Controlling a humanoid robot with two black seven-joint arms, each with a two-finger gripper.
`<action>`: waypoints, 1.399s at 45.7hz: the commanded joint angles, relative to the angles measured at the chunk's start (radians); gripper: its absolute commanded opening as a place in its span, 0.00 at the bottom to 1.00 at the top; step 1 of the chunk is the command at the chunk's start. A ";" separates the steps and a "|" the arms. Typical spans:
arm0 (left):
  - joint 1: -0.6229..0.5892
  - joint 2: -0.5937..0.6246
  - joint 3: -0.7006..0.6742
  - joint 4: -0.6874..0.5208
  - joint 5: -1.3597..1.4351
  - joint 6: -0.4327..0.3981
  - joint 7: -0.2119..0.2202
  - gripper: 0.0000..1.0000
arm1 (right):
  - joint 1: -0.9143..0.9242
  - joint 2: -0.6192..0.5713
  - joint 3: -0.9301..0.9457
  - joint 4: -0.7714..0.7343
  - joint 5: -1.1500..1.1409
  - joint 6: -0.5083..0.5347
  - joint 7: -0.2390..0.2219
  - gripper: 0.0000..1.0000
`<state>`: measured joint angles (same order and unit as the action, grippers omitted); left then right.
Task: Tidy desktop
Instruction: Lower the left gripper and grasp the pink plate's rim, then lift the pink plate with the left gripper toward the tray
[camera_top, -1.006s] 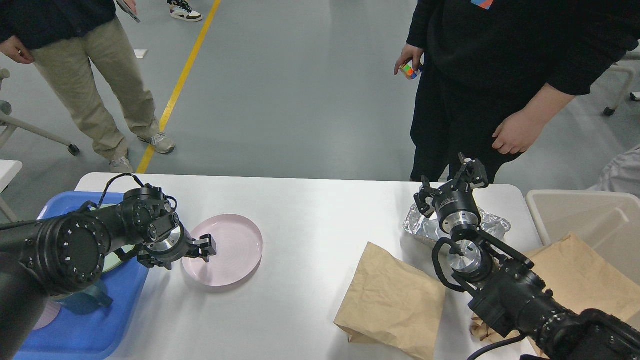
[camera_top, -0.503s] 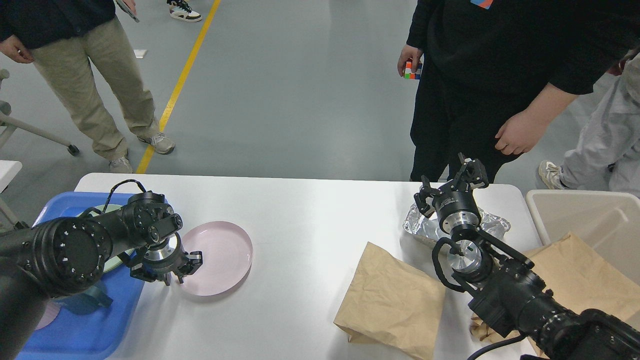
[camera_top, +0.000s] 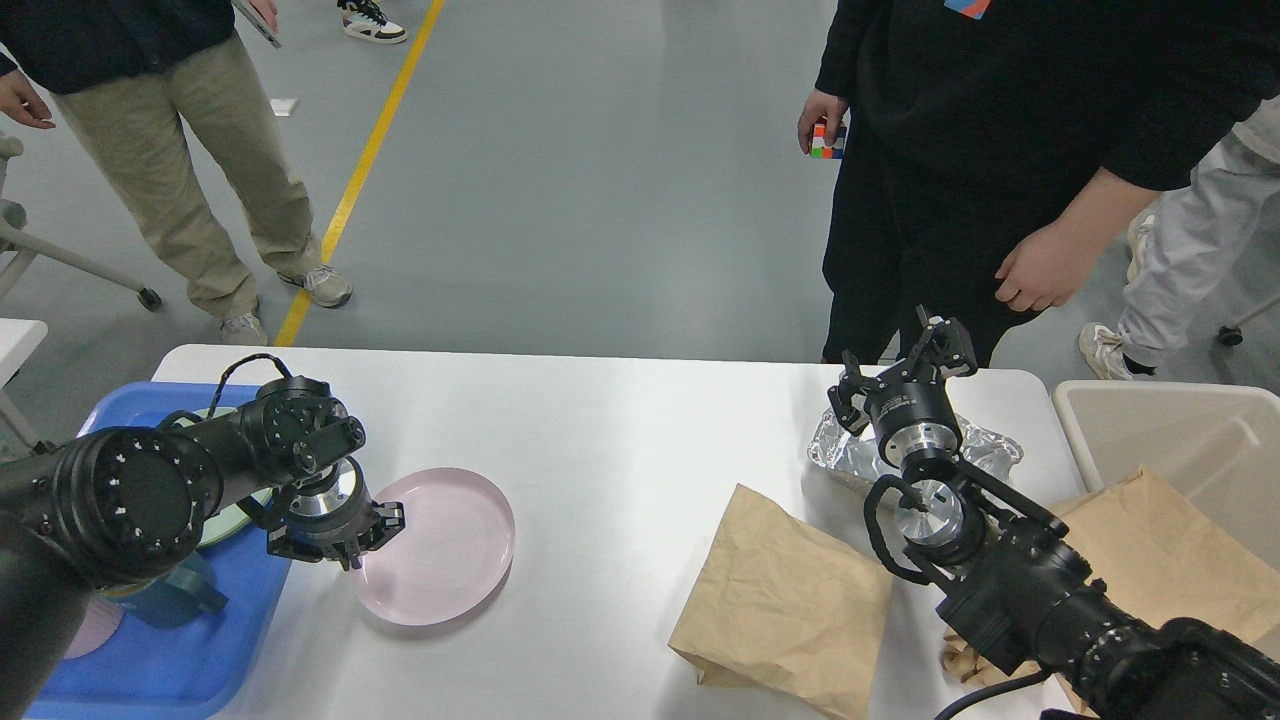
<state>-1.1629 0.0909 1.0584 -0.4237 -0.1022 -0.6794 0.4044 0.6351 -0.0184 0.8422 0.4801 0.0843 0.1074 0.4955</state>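
Observation:
The white desktop (camera_top: 620, 480) fills the lower half of the head view. A pink plate (camera_top: 440, 545) lies on its left part, next to a blue tray (camera_top: 200, 650). My left gripper (camera_top: 350, 540) points down at the plate's left rim and looks shut on it. My right gripper (camera_top: 900, 365) is open and empty, held just above a crumpled foil container (camera_top: 850, 455) at the far right of the desktop. A brown paper bag (camera_top: 790, 610) lies flat near the front right.
The blue tray holds a pale green plate (camera_top: 235, 520), mostly hidden by my left arm. A beige bin (camera_top: 1180, 430) stands off the right end with a second paper bag (camera_top: 1170, 560) against it. A person in black (camera_top: 950, 200) stands at the far edge.
My left gripper drew back from over the plate to its left rim and turned downward. The pink plate shifted toward the front edge. My right arm has not moved.

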 joint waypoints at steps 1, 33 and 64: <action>-0.023 0.006 -0.012 0.000 0.001 0.001 0.001 0.00 | 0.000 0.000 0.000 -0.002 0.000 0.000 0.000 1.00; -0.228 0.067 -0.100 0.000 -0.001 -0.144 0.007 0.00 | 0.000 0.000 0.000 0.000 0.000 0.000 0.000 1.00; -0.477 0.285 -0.169 -0.001 -0.010 -0.281 0.008 0.00 | 0.000 0.000 0.000 0.000 0.000 0.000 0.000 1.00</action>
<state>-1.6392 0.3615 0.8963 -0.4253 -0.1118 -0.9599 0.4130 0.6351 -0.0184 0.8422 0.4802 0.0843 0.1074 0.4955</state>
